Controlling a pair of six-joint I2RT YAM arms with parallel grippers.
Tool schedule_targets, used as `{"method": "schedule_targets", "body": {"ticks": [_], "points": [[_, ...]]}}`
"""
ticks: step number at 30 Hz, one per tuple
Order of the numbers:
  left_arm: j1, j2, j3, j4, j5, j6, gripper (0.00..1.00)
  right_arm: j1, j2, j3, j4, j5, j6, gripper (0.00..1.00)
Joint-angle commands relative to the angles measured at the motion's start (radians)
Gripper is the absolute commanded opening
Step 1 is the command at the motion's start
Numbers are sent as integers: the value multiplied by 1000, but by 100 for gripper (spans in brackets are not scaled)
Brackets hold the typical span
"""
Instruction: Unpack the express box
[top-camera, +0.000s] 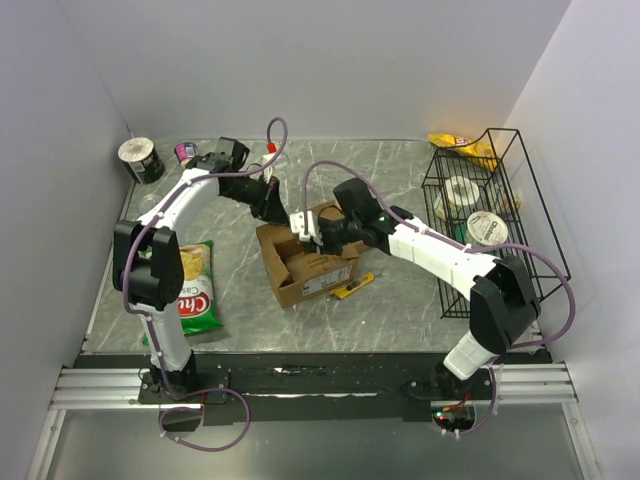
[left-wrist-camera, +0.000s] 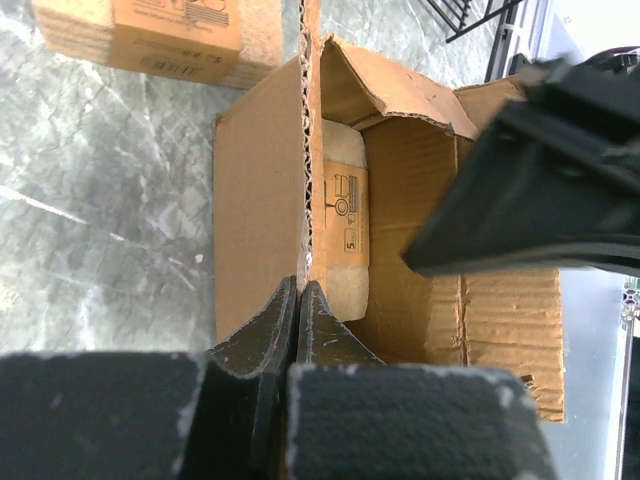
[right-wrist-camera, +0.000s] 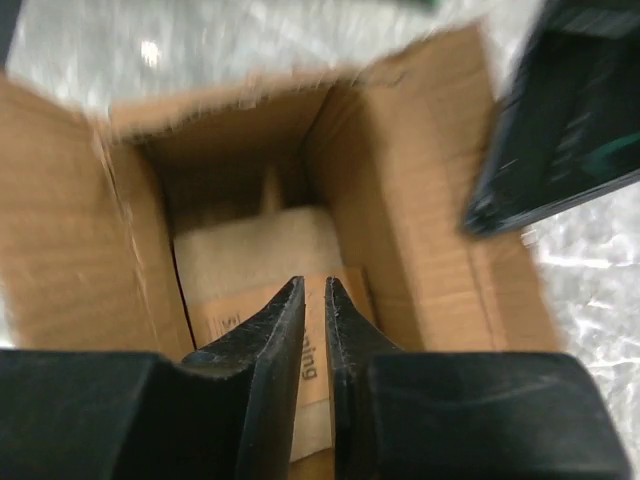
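The express box (top-camera: 305, 265) stands open in the middle of the table, flaps up. My left gripper (top-camera: 283, 213) is at its far-left corner, shut on the corrugated edge of the box wall (left-wrist-camera: 305, 180); in the left wrist view the left gripper (left-wrist-camera: 298, 290) pinches that edge. My right gripper (top-camera: 312, 238) hangs over the opening. In the right wrist view the right gripper (right-wrist-camera: 315, 290) has its jaws a narrow slit apart with nothing between them. It is above a pale pad with a brown printed label (right-wrist-camera: 250, 265) lying inside the box; the pad also shows in the left wrist view (left-wrist-camera: 345, 225).
A small brown box (left-wrist-camera: 160, 35) lies beyond the express box. A yellow utility knife (top-camera: 352, 288) lies at the box's near right. A green chip bag (top-camera: 197, 290) lies left. A black wire basket (top-camera: 490, 215) with tins stands right, a can (top-camera: 141, 158) at the far left.
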Motion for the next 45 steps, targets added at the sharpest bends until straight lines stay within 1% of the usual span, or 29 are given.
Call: {"method": "schedule_targets", "body": {"ticks": [1, 3, 4, 7, 8, 10, 11, 12, 15, 18, 20, 23, 27, 29, 30, 33, 36, 40, 45], "points": [[-15, -12, 24, 23, 51, -22, 1, -5, -34, -52, -22, 45, -165, 20], [-15, -3, 39, 21, 51, -22, 1, -7, -46, -97, -7, 81, -199, 22], [-15, -3, 52, 20, 53, -22, 1, -5, -50, -113, 12, 128, -208, 23], [-15, 5, 61, 12, 62, -19, 1, -7, -64, -186, 118, 208, -226, 26], [-15, 5, 61, 10, 67, -16, 1, -7, -70, -221, 176, 243, -237, 30], [-15, 6, 58, 3, 77, -10, 1, -7, -83, -300, 283, 309, -257, 32], [-15, 6, 55, 1, 79, -7, 1, -7, -90, -321, 325, 335, -263, 36], [-17, 5, 52, -2, 79, -2, 1, -5, -95, -334, 374, 342, -265, 37], [-14, 12, 46, -10, 79, 4, 1, -10, -98, -356, 449, 359, -248, 39], [-12, 23, 46, -10, 87, 5, 1, -13, -97, -364, 483, 371, -243, 43], [-8, 34, 53, -8, 94, 2, 1, -15, -71, -338, 469, 392, -239, 48], [-2, 48, 70, -17, 102, 10, 1, -19, -32, -302, 434, 412, -234, 51], [2, 52, 73, -25, 114, 22, 1, -28, 5, -267, 382, 417, -248, 50], [3, 54, 70, -22, 116, 21, 1, -33, 26, -250, 382, 428, -239, 50], [3, 55, 70, -22, 117, 22, 1, -32, 35, -243, 351, 435, -233, 50], [8, 58, 67, -25, 123, 27, 1, -36, 66, -212, 328, 452, -219, 50], [8, 62, 69, -31, 134, 38, 1, -41, 101, -172, 275, 444, -222, 48], [8, 65, 79, -39, 140, 55, 1, -44, 129, -134, 248, 429, -225, 47], [11, 65, 82, -43, 146, 70, 1, -44, 173, -100, 208, 412, -240, 41]]}}
